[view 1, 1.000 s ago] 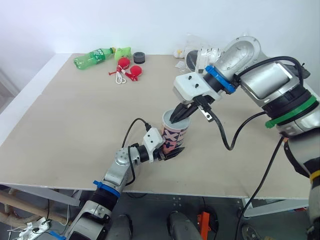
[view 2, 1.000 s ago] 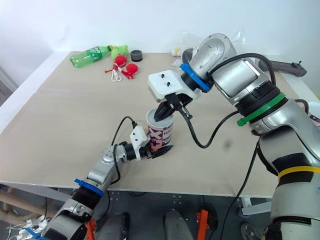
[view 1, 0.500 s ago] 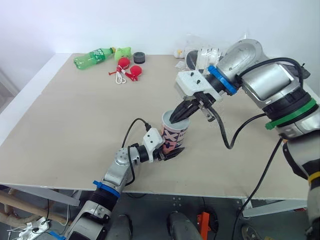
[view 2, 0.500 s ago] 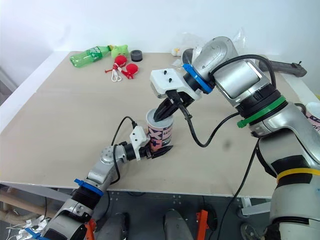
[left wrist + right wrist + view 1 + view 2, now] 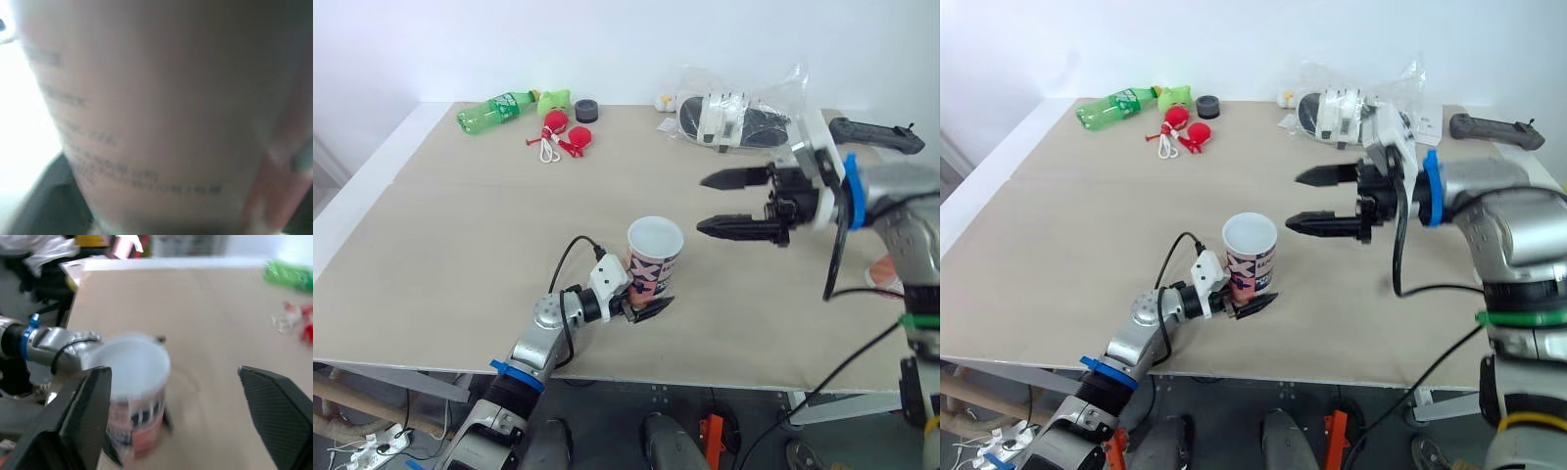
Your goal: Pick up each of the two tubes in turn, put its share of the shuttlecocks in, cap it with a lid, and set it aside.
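The right jaws have pulled away from the tube (image 5: 653,262). Half a second ago they pressed down on its top, fingers close together. Now they hang to the tube's right, well apart from it and level with its rim. Their two black fingers (image 5: 734,179) are spread wide, with nothing between them.

The tube itself has not moved. It stands upright near the front edge of the tabletop (image 5: 460,225), with the left jaws opening around its lower part to let it go. In the left wrist view its printed wall sits right up against the camera.

The top of the tube is now in plain view and looks white. Whether that is the bare inside, something lying in it, or a lid, I cannot tell.

My reading is that the right jaws have just finished something at the top of the tube and are backing off for the next step. Whether they put something in or pressed a lid on, and so whether this tube is filled and capped yet, I cannot tell.

At the far edge lie a bottle (image 5: 499,110), a black disc (image 5: 586,112) and a bag (image 5: 739,103). The disc may be a lid, and the open right jaws are free to go for the tube. The left jaws are letting the tube go meanwhile, and it stands by itself close to the tabletop's edge.
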Motion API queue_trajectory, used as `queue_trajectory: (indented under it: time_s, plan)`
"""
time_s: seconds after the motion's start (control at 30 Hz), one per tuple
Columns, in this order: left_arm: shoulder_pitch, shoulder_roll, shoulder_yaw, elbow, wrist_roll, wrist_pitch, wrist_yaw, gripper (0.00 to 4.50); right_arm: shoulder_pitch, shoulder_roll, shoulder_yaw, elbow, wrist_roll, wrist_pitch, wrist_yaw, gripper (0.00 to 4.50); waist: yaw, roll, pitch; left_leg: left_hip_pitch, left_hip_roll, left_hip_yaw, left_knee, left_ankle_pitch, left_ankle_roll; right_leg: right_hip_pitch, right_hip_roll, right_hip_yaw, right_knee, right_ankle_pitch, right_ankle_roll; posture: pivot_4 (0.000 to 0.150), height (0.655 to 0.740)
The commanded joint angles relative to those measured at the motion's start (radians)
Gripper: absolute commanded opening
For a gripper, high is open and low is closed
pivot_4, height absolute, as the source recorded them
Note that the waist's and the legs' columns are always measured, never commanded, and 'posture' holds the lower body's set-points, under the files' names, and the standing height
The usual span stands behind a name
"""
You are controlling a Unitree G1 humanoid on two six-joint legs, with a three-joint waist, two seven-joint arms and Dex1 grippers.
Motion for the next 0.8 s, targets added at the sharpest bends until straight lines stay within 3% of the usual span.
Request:
queue_trajectory:
  time_s: [0.03, 0.27, 0.4, 0.57, 0.8]
  plan:
    - [0.016, 0.018, 0.008, -0.014, -0.004, 0.012, -0.008, 4.44, 0.101, 0.041, -0.127, -0.142, 0.048, 0.010, -0.128, 4.50, 0.000, 0.000, 0.000, 0.000, 0.000, 0.000, 0.000, 0.000, 0.000, 0.000, 0.000, 0.000, 0.000, 0.000, 0.000, 0.150, 0.7400]
    - [0.039, 0.074, 0.043, -0.071, -0.043, 0.053, -0.026, 4.44, 0.446, 0.166, -0.129, -0.328, -0.033, -0.112, -0.266, 4.50, 0.002, -0.002, 0.000, 0.000, 0.000, 0.000, 0.001, 0.000, 0.000, 0.001, 0.001, 0.000, 0.000, 0.001, 0.001, 0.150, 0.7400]
    - [0.078, 0.128, 0.068, -0.131, -0.071, 0.084, -0.051, 4.44, 0.568, 0.225, -0.078, -0.331, -0.130, -0.243, -0.299, 4.50, 0.000, -0.001, 0.000, 0.000, 0.000, 0.000, 0.001, 0.000, 0.000, 0.001, 0.001, 0.001, 0.000, 0.002, 0.001, 0.150, 0.7400]
    - [0.142, 0.211, 0.090, -0.207, -0.097, 0.117, -0.094, 4.44, 0.604, 0.291, -0.007, -0.295, -0.189, -0.320, -0.316, 4.50, -0.001, -0.002, 0.000, 0.001, 0.001, 0.000, 0.001, 0.001, -0.001, 0.001, 0.001, 0.001, 0.000, 0.002, -0.001, 0.150, 0.7400]
    - [0.239, 0.335, 0.157, -0.281, -0.134, 0.139, -0.122, 4.44, 0.539, 0.424, 0.122, -0.150, -0.305, -0.446, -0.357, 4.50, -0.004, -0.004, 0.000, 0.002, 0.002, 0.000, 0.001, 0.001, -0.001, 0.001, 0.003, 0.001, 0.000, 0.001, -0.005, 0.150, 0.7400]
